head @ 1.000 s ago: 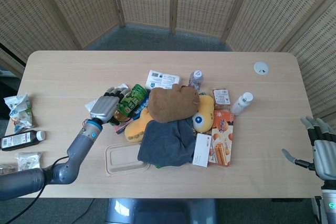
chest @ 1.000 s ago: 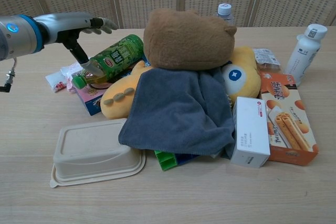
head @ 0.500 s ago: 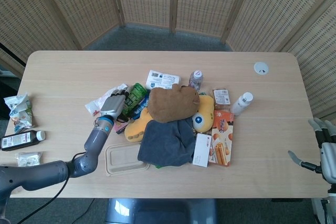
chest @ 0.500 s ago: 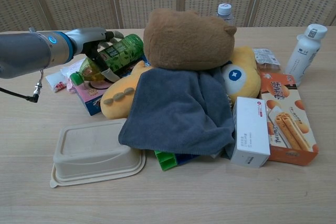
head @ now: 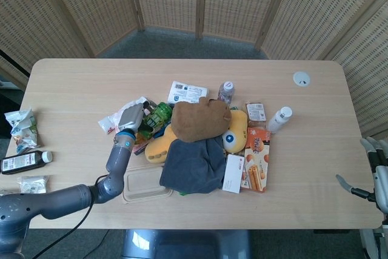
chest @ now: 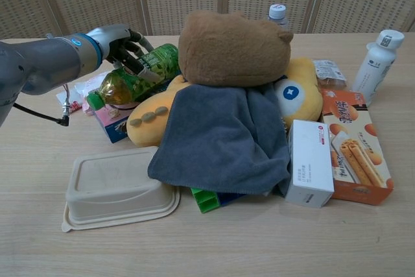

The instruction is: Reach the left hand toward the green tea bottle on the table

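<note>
A: Bottle first. Where's your green tea bottle [chest: 138, 74]?

B: Lying tilted on the pile's left edge, cap low, leaning on the yellow plush toy [chest: 155, 113] beside the brown plush bear [chest: 232, 48].

A: And your left hand [chest: 121, 44]?

B: Fingers curled over the bottle's upper body; whether they truly clamp it, you cannot tell. Your right hand [head: 379, 177] hangs apart, holding nothing.

A: Handling?

B: Probably full, so weighty; smooth plastic, slippery. Wrap the labelled middle, not the cap.

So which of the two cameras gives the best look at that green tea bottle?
The chest view: the green tea bottle lies on its side close to the camera, its label and green cap showing, with the left hand on it. In the head view the bottle is small, partly hidden by that hand.
</note>
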`<act>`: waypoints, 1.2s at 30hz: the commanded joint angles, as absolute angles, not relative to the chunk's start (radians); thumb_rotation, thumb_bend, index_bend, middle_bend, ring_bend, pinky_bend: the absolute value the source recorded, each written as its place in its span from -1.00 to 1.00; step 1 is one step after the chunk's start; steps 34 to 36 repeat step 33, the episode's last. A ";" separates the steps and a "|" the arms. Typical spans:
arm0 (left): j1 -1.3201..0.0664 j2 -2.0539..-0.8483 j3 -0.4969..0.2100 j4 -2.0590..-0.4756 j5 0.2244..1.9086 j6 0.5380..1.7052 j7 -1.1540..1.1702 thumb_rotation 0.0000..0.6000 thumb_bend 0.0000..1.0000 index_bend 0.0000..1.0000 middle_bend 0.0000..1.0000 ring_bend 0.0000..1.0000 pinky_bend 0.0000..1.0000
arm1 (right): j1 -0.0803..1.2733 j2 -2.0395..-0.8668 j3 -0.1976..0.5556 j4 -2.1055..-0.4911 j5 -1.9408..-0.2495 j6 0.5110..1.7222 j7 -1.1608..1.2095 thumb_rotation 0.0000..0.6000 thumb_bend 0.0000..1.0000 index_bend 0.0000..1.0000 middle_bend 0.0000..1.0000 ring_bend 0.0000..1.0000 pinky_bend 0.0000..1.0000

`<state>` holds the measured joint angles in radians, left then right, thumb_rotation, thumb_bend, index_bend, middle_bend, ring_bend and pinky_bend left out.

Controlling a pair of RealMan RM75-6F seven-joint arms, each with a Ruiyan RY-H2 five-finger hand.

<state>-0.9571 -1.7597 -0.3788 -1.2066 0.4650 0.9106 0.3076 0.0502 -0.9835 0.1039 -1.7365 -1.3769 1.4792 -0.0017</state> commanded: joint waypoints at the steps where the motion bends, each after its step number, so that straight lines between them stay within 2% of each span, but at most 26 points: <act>1: -0.947 -1.750 -0.391 -1.206 0.464 0.914 0.299 1.00 -0.13 -0.05 -0.09 0.31 0.51 | 0.050 -0.983 0.104 -1.737 -1.378 1.479 0.000 0.14 -0.55 -1.00 -1.00 -1.00 -1.00; 8: -0.913 -1.676 -0.435 -1.254 0.456 0.910 0.264 1.00 -0.14 0.00 -0.04 0.38 0.59 | 0.051 -0.985 0.107 -1.735 -1.385 1.480 0.005 0.14 -0.55 -1.00 -1.00 -1.00 -1.00; 18: -0.868 -1.447 -0.528 -1.470 0.461 0.926 0.228 1.00 -0.15 -0.03 -0.05 0.38 0.59 | 0.054 -1.005 0.102 -1.716 -1.400 1.474 0.019 0.14 -0.55 -1.00 -1.00 -1.00 -1.00; 24: -0.871 -1.351 -0.586 -1.542 0.444 0.926 0.200 1.00 -0.15 -0.03 -0.06 0.38 0.59 | 0.051 -1.017 0.101 -1.703 -1.408 1.481 0.033 0.13 -0.55 -1.00 -1.00 -1.00 -1.00; 29: -0.888 -1.301 -0.616 -1.576 0.428 0.927 0.187 1.00 -0.15 -0.02 -0.06 0.37 0.58 | 0.045 -1.022 0.098 -1.699 -1.415 1.490 0.040 0.14 -0.55 -1.00 -1.00 -1.00 -1.00; 36: -0.901 -1.283 -0.619 -1.594 0.425 0.928 0.174 1.00 -0.16 -0.03 -0.06 0.37 0.58 | 0.036 -1.022 0.097 -1.694 -1.413 1.498 0.047 0.14 -0.55 -1.00 -1.00 -1.00 -1.00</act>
